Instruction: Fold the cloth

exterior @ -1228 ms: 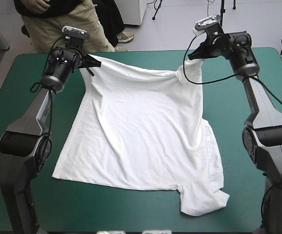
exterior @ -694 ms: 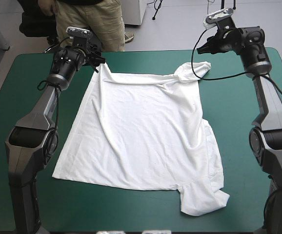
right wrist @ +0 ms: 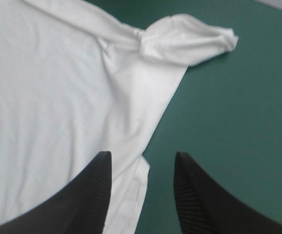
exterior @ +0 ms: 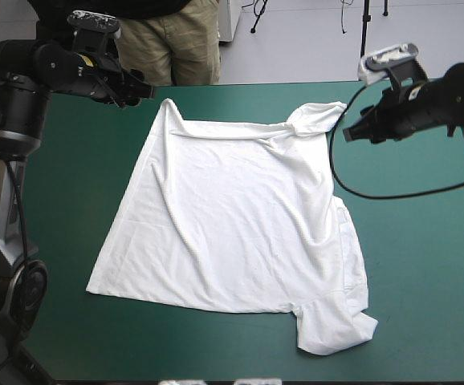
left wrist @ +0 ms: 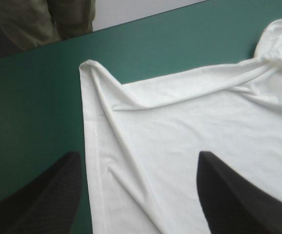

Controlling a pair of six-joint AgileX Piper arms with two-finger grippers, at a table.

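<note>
While the T-shirt (exterior: 240,233) lies spread pretty flat mid-counter (exterior: 425,241), bunched up at its far right corner, my left gripper (exterior: 145,90) hovers off its far left corner, fingers wide apart, and my right gripper (exterior: 349,135), also parted, hangs just right of that bunch.

A smooth teal-green cover (exterior: 425,241) dresses the table. It runs ahead of the left gripper (left wrist: 138,156) to the far edge, and spreads under and ahead of the right gripper (right wrist: 142,154) along one side.
</note>
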